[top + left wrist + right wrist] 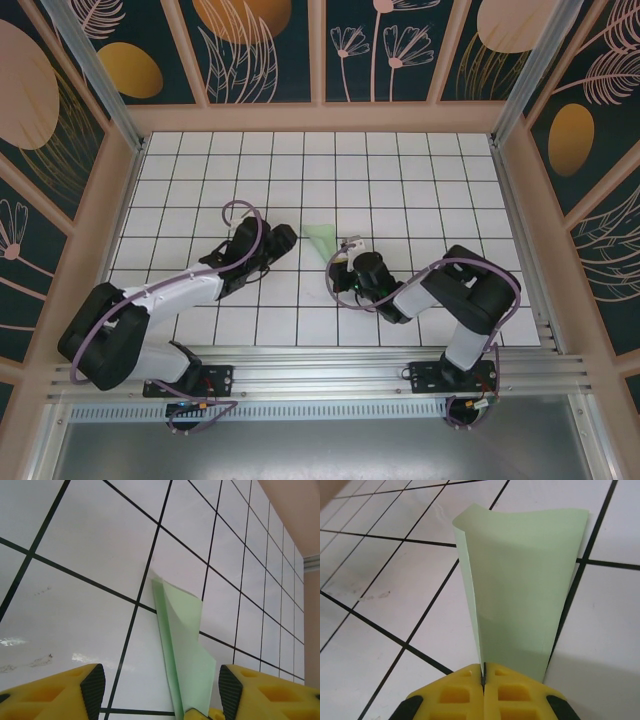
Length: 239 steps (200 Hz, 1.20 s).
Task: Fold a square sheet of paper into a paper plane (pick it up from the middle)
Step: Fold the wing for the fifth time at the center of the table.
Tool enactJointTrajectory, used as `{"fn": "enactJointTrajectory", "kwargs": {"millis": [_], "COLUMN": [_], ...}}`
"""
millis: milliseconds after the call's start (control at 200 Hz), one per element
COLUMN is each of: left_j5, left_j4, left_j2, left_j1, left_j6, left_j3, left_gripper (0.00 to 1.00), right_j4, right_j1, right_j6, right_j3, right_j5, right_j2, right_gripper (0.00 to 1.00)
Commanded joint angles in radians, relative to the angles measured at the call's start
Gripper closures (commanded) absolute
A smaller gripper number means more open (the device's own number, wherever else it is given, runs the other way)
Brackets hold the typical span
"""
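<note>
The right gripper (483, 675) is clamped shut on the near end of the folded green paper (520, 580), which is raised above the tiled table (380, 580). The left gripper (157, 692) is spread wide, with the paper seen between its fingers.

Left arm (170, 295) extended forward and to the right from its base; left gripper (288, 238) with jaws standing apart. Right arm (470, 295) folded at the elbow, forearm pointing left; right gripper (484, 676) jaws pressed together, pinching the folded paper (520, 580).
</note>
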<state>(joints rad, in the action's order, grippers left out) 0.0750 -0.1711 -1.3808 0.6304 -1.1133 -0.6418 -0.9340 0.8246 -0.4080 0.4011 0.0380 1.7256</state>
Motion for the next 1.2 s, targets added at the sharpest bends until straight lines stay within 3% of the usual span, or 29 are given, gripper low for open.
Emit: {"fn": "enactJointTrajectory", "kwargs": {"millis": [0, 345, 590, 811, 1191], "left_j5": [-0.038, -0.15, -0.202, -0.262, -0.229], "left_j4": [-0.048, -0.149, -0.18, -0.092, 0.01], "left_j2": [-0.027, -0.115, -0.177, -0.308, -0.358], "left_j1": [0.002, 0.002, 0.001, 0.002, 0.002], "left_j6": [-0.017, -0.043, -0.052, -0.079, -0.112], "left_j3": [-0.002, -0.03, -0.069, -0.173, -0.2], "left_gripper": [0.36, 0.37, 0.33, 0.29, 0.28], "right_j4": [-0.064, -0.08, -0.135, -0.128, -0.139], "right_j1": [-0.023, -0.05, -0.032, 0.008, 0.042], "right_j6": [-0.117, -0.213, -0.056, 0.086, 0.166], "right_j3": [-0.018, -0.037, -0.087, -0.075, -0.065], "right_j5": [-0.087, -0.132, -0.114, -0.091, -0.065], "right_j2": [-0.033, -0.008, -0.025, -0.033, -0.008], "right_gripper": [1.0, 0.98, 0.99, 1.0, 1.0]}}
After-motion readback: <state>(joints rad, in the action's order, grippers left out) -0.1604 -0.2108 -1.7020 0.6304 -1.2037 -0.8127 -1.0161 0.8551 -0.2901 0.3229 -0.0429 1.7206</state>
